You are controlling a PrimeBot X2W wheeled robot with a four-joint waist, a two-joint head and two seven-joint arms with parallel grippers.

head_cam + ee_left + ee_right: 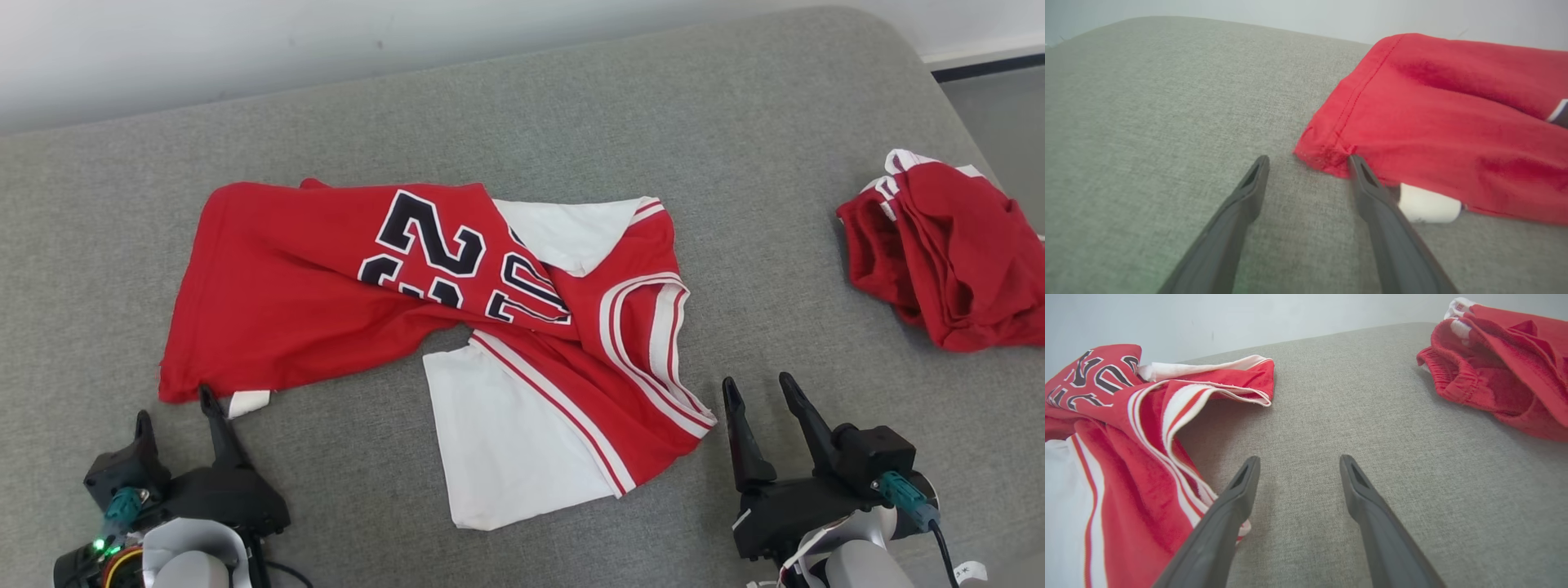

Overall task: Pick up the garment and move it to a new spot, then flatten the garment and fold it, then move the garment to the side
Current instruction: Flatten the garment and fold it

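Observation:
The garment (326,286), a red jersey with white panels, striped trim and dark numbers, lies crumpled and twisted across the middle of the grey padded table (571,106). My left gripper (173,403) is open at the lower left, its right fingertip touching the jersey's near left hem corner (1327,157). My right gripper (758,385) stands open just right of the jersey's striped near right edge (1180,473), with nothing between its fingers. In the left wrist view my left gripper (1308,161) frames bare table beside the red hem.
A second red garment (947,253) with white trim lies bunched at the table's right edge, also the red heap (1502,371) in the right wrist view. A pale wall (245,41) runs behind the table. Bare grey fabric separates the two garments.

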